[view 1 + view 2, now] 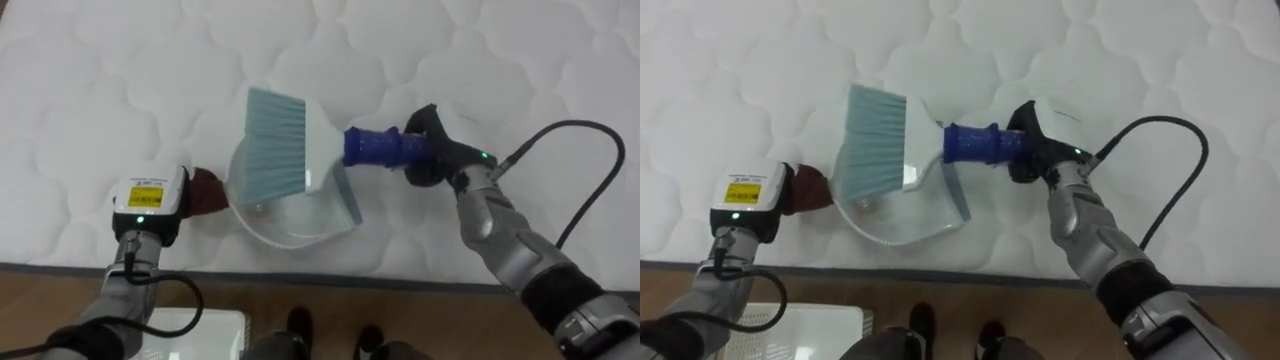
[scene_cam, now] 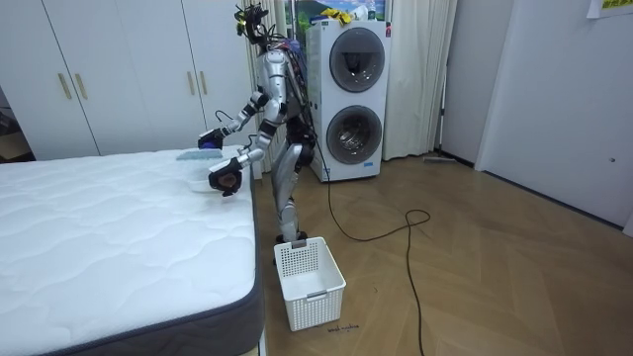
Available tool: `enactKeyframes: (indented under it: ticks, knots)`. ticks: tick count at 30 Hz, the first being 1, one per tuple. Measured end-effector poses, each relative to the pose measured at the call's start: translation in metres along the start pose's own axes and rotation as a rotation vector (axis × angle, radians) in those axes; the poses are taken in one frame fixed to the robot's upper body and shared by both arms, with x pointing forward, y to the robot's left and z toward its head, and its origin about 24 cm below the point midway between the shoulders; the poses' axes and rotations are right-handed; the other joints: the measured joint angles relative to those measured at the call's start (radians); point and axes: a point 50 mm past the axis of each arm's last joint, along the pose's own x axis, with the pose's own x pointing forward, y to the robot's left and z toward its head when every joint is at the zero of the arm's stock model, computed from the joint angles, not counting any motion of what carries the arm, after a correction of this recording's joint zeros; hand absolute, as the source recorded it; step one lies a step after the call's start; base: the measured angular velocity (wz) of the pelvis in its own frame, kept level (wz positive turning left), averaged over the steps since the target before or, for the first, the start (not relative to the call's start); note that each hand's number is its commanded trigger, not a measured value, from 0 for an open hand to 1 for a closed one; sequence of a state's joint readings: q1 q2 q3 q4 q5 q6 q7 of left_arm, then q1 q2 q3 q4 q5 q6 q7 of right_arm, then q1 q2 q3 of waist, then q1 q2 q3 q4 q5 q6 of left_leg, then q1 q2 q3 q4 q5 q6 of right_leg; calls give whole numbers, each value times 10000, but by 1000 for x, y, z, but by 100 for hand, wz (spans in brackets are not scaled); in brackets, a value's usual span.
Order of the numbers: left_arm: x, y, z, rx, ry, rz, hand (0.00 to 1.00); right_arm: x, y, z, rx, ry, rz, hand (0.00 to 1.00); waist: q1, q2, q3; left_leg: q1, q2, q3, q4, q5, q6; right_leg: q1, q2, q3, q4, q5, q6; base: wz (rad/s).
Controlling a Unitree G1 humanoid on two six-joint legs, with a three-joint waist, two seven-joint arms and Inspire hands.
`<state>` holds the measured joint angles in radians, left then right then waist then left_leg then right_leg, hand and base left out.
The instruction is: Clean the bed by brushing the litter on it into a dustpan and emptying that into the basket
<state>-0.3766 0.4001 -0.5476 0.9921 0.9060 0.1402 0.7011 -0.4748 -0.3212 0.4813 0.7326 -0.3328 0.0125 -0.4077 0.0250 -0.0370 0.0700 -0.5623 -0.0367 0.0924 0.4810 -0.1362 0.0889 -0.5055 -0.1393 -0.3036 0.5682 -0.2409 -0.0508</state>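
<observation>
My right hand (image 1: 437,152) is shut on the blue handle of a hand brush (image 1: 378,148). Its teal bristles (image 1: 275,140) lie over a clear dustpan (image 1: 290,215) that rests on the white quilted mattress (image 1: 100,80). The dustpan's dark red handle (image 1: 207,190) runs into my left hand (image 1: 150,200), which is shut on it near the bed's front edge. In the room view I stand at the bed's corner with both arms held out over the mattress (image 2: 99,227).
A white plastic basket (image 2: 309,282) stands on the wooden floor by my feet, its rim showing below the bed edge (image 1: 195,330). Stacked washing machines (image 2: 351,99) and white wardrobe doors (image 2: 99,69) are behind me.
</observation>
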Motion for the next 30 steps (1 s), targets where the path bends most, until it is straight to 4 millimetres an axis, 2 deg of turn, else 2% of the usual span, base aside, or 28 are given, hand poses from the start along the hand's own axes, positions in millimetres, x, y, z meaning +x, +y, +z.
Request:
enactKeyframes:
  ticks: [1,4,5,6,7,8,16,20,26,30]
  knots:
    - [-2,-2,-1,27,62,25,100,-3,1,-6,218,295,-68,100,-43,-56,-37,26,-3,14,-43,2,3,5,1,16,-23,2,2,0]
    - [-9,-9,-5,80,275,-138,100,-7,2,-19,522,907,-131,100,-181,-103,-67,190,-12,7,-97,3,3,193,15,-3,-144,12,20,0]
    - [-12,-11,-7,43,397,-217,100,-8,1,-24,653,1183,-276,69,-262,-112,-73,282,-21,4,-142,3,3,280,17,-3,-139,16,28,0]
    - [-14,-13,-8,23,457,-256,100,-10,-1,-30,863,1492,-539,62,-320,-118,-77,328,-28,-1,-150,2,3,331,20,-1,-157,8,45,0]
    - [-15,-13,-9,14,492,-249,100,-10,-2,-33,940,1619,-704,34,-345,-119,-78,331,-33,-4,-149,2,3,334,18,2,-157,6,50,0]
    - [-14,-13,-9,25,505,-232,100,-11,-5,-38,1052,1911,-1034,0,-395,-118,-77,319,-39,-12,-150,2,3,323,16,2,-156,3,54,0]
    - [-14,-11,-10,-8,524,96,100,-23,-12,-82,2312,4625,-2363,0,-464,-119,-77,327,-34,-13,-104,-1,3,312,19,28,-153,-2,56,0]
    - [-14,-11,-10,-16,550,101,100,-29,-13,-94,3207,5542,-2702,0,-489,-119,-78,353,-29,11,-139,-1,2,326,19,56,-135,-2,55,0]
    - [-17,-13,-10,-32,480,34,100,-36,-12,-103,3375,6074,-2834,0,-500,-142,-92,853,-35,14,-365,2,-2,830,49,40,-338,-4,70,0]
    - [-24,-18,-11,58,392,-175,100,-54,-1,-116,3588,6703,-2719,0,-481,-292,-244,1409,13,-56,-644,-10,-34,1535,225,-25,-875,52,127,4]
